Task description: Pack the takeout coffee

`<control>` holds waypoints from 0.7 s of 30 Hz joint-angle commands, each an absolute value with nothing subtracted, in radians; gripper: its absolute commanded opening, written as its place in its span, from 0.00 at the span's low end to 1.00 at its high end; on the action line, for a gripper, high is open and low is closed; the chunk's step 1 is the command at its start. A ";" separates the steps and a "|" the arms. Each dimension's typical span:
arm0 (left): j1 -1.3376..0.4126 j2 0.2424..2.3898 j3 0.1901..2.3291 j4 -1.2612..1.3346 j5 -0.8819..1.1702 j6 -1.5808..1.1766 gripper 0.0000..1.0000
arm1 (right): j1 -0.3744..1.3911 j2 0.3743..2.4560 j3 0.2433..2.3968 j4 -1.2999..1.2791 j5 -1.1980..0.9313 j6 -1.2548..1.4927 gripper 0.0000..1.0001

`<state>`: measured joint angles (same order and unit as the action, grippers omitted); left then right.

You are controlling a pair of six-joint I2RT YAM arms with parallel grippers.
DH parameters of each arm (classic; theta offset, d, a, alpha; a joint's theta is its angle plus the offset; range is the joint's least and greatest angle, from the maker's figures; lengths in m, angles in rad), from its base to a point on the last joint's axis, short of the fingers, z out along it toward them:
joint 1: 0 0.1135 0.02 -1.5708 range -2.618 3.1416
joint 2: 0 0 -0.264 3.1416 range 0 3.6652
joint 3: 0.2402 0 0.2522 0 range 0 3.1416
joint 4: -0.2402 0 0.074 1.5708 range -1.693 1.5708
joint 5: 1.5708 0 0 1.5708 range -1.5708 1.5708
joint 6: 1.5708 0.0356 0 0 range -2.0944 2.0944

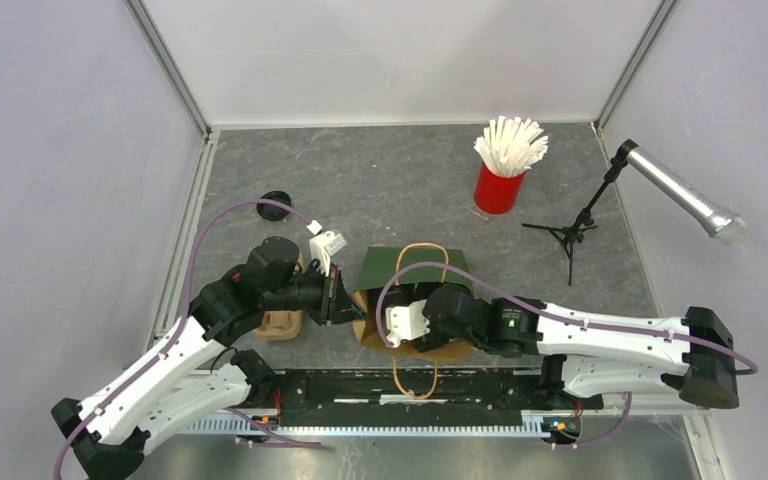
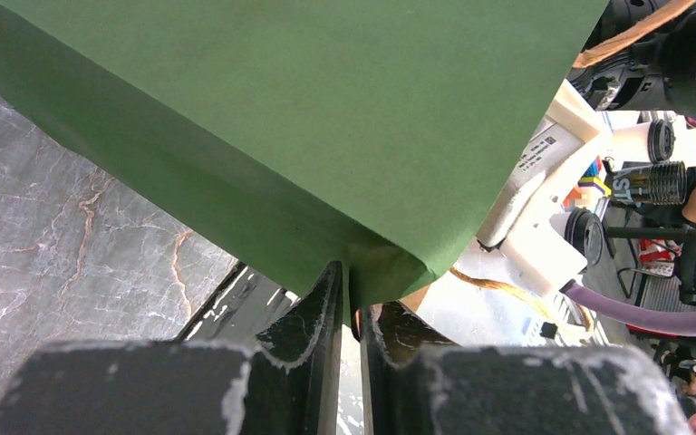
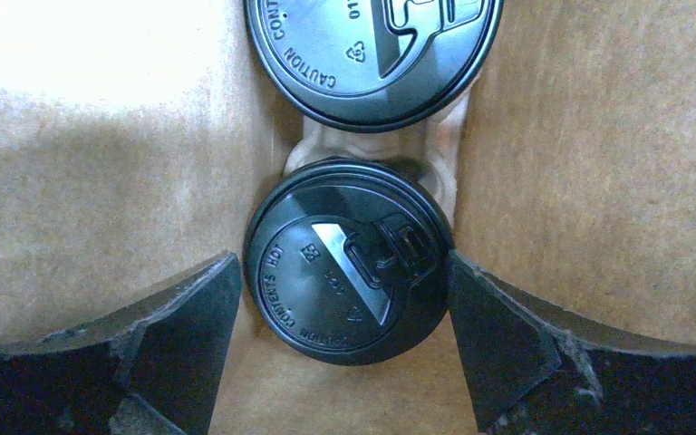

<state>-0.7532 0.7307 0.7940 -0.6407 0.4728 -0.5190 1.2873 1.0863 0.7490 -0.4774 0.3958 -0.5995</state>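
While my left pincer [image 2: 352,290] is closed thin on the edge of the green bag [image 2: 326,118] | right pincer [image 3: 343,265] inside the bag, spread wide about the near cup [image 3: 349,299], touching or not I cannot tell | far cup [image 3: 372,45] just beyond it | both black-lidded, in the carrier [image 3: 362,145] | bag on bench [image 1: 360,170]
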 commanded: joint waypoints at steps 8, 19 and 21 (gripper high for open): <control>-0.755 0.745 0.836 -0.623 0.473 -0.525 0.18 | 1.285 1.103 0.860 -0.565 0.318 -0.626 0.89; -0.755 0.752 0.844 -0.623 0.470 -0.523 0.18 | 1.287 1.106 0.919 -0.623 0.288 -0.637 0.88; -0.755 0.752 0.845 -0.623 0.469 -0.523 0.18 | 1.286 1.104 0.928 -0.630 0.285 -0.637 0.87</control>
